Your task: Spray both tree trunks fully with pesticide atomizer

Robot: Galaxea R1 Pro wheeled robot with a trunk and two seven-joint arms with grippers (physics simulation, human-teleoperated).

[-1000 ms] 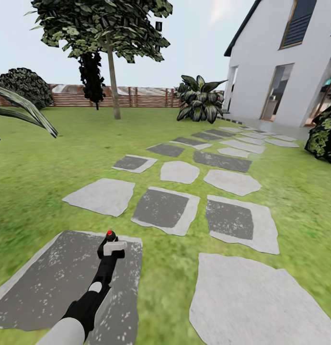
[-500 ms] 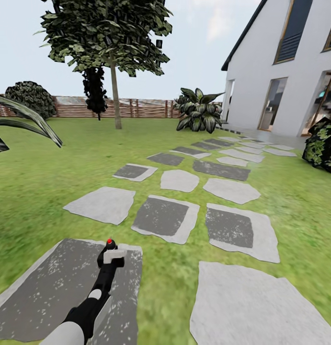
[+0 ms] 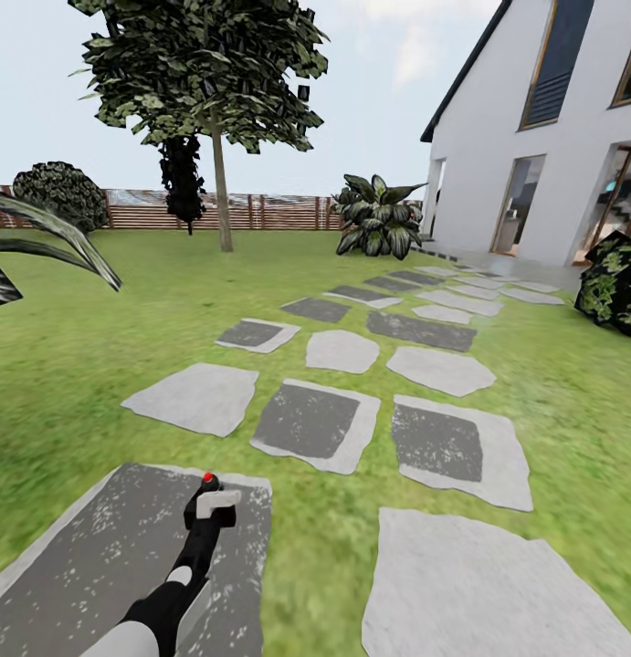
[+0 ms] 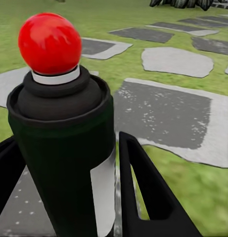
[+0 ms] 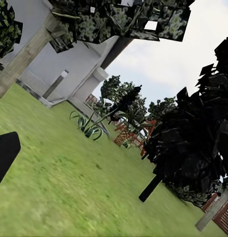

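Since the earlier frames the whole head view has swung a little, so the camera moved; within it the left arm sits slightly lower over the same dark stepping stone.

At the far left of the head view, long palm-like leaves [image 3: 55,239] reach into the picture above the lawn [image 3: 87,338]. Further right, the left gripper [image 3: 208,504] hovers over a dark stepping stone [image 3: 96,557], clenched on the pesticide atomizer [image 3: 207,485]. In the left wrist view the atomizer [image 4: 64,148] stands upright between the black fingers [image 4: 148,192], a dark cylinder with a pale mark and a red ball cap [image 4: 49,43].

Beyond, at the far end of the lawn, one tree [image 3: 201,68] rises before the wooden fence [image 3: 269,210], its tree trunk [image 3: 221,187] bare and straight, well apart from the gripper. A broad-leaved plant [image 3: 379,216] stands near the corner of the white house [image 3: 534,155] on the right.

In the right wrist view a black part of the right gripper [image 5: 4,155] shows at the edge; whether it is open cannot be told.
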